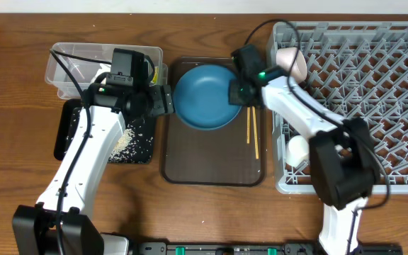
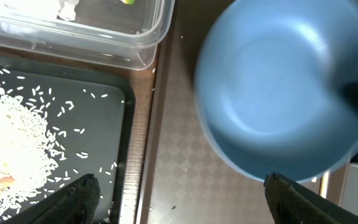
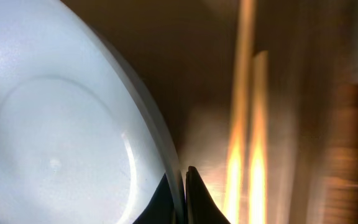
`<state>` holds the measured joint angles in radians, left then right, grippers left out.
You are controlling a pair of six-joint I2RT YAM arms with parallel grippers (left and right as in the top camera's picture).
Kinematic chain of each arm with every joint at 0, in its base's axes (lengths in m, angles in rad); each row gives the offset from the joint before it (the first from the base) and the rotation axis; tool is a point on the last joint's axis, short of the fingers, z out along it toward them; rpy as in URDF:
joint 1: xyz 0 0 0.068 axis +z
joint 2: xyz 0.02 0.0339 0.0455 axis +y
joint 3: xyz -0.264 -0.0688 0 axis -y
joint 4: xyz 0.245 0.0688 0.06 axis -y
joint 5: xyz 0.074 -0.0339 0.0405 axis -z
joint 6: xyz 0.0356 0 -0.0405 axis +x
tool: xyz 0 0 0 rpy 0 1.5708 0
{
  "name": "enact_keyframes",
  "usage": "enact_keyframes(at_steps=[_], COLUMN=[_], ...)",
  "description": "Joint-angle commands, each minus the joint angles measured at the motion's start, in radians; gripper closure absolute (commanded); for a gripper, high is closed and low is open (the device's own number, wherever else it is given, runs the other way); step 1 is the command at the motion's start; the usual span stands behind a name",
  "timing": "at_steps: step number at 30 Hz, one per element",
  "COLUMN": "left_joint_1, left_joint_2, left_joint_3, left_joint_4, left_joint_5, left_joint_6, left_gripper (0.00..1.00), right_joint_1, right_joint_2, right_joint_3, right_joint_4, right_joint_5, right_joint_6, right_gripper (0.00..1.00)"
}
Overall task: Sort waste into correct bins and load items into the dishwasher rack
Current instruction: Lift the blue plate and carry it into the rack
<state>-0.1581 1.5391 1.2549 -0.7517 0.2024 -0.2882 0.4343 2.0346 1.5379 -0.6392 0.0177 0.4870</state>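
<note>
The big blue plate point(image 1: 204, 95) is over the back of the brown serving tray, tilted and lifted at its right rim. My right gripper point(image 1: 236, 92) is shut on that rim; the right wrist view shows the rim point(image 3: 166, 149) pinched between the fingers point(image 3: 182, 193). My left gripper point(image 1: 163, 99) is open and empty at the plate's left edge, its fingers point(image 2: 179, 199) over the seam between the black tray and the serving tray. The plate shows in the left wrist view point(image 2: 278, 93). Rice point(image 1: 122, 144) lies on the black tray point(image 1: 66, 127). Chopsticks point(image 1: 252, 134) lie on the serving tray, blurred in the right wrist view point(image 3: 247, 155).
The clear tub point(image 1: 69, 60) stands at the back left with tissue inside. The grey rack point(image 1: 374, 92) at right holds an upturned bowl point(image 1: 292, 60) and a white cup point(image 1: 297, 149). The brown serving tray point(image 1: 211, 156) lies in the middle.
</note>
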Motion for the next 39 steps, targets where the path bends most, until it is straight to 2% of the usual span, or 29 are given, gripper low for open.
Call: enact_keyframes(at_steps=[1,6,12,16,20,26,28,39], left_joint_1=[0.003,0.003,0.003,0.003,0.003,0.003,0.003,0.003], left_joint_2=[-0.017,-0.017,-0.017,-0.017,-0.017,-0.017,-0.017,-0.017], left_joint_3=[-0.003,-0.003,-0.003,-0.003,-0.003,-0.003,-0.003,-0.003], left_joint_4=[0.000,0.000,0.000,0.000,0.000,0.000,0.000,0.000], left_joint_5=[-0.013,-0.013,-0.013,-0.013,-0.013,-0.013,-0.013,-0.013], left_joint_6=[0.006,0.006,0.006,0.006,0.006,0.006,0.006,0.006], left_gripper=[0.12,0.12,0.12,0.12,0.12,0.12,0.12,0.12], right_joint_1=[-0.031,-0.037,-0.061,-0.126,-0.203,-0.270,-0.290,-0.439], right_joint_2=[-0.164,-0.328,-0.454,-0.462,-0.436,-0.402,-0.387,-0.202], right_joint_3=[0.005,0.005,0.005,0.005,0.005,0.005,0.005,0.005], right_joint_4=[0.011,0.016,0.014,0.021,0.019,0.066,0.107,0.533], right_joint_5=[0.128,0.414,0.978,1.200,1.224,1.223,1.223,1.201], right_joint_6=[-0.070,-0.154,-0.236,-0.491,-0.638,-0.660,-0.719,-1.226], right_gripper=[0.99,0.99,0.99,0.99,0.99,0.99,0.99,0.99])
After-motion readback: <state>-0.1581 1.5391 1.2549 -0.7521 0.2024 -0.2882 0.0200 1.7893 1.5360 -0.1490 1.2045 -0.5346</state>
